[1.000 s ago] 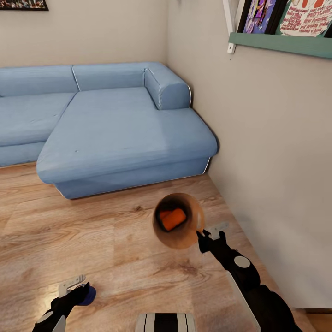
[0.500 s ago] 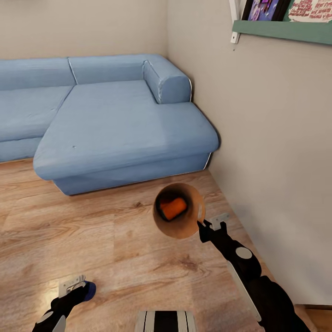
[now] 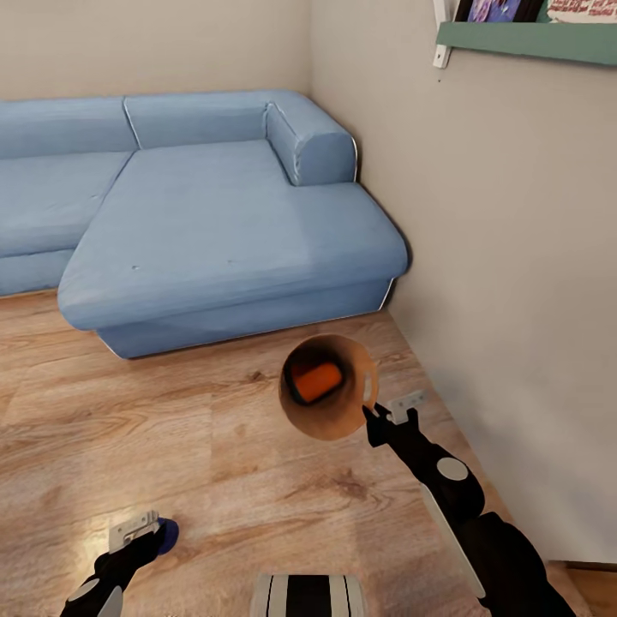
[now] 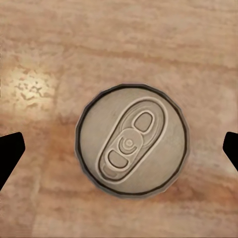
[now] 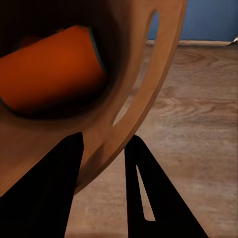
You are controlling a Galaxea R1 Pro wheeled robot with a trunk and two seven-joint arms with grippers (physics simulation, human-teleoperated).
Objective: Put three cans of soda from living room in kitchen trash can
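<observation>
The right gripper's (image 3: 370, 417) two dark fingers (image 5: 47, 193) are pinched on the rim of the small round tapered wood-brown bin (image 3: 330, 418), one finger inside the wall and one outside, next to a slot cut through that wall. The bin hangs off the floor, tipped so its dark mouth faces up toward the head camera, and a bright orange cylindrical soda can (image 3: 314, 381) lies on its side inside it, against the darker brown interior.

The left gripper (image 3: 141, 533) sits low at the near left of the head view. Its black fingertips (image 4: 10, 151) stand wide apart, one on each side of a dark blue soda can with a pale pull-tab top (image 4: 132, 147), and do not touch it. The can stands upright on the light wood plank floor (image 3: 214, 463), seen straight down from the left wrist.

Beyond the bin, a big light-blue corner sofa (image 3: 223, 231) fills the room's corner against the beige walls. A teal wall shelf (image 3: 527, 38) with pictures on it hangs high on the right-hand wall.
</observation>
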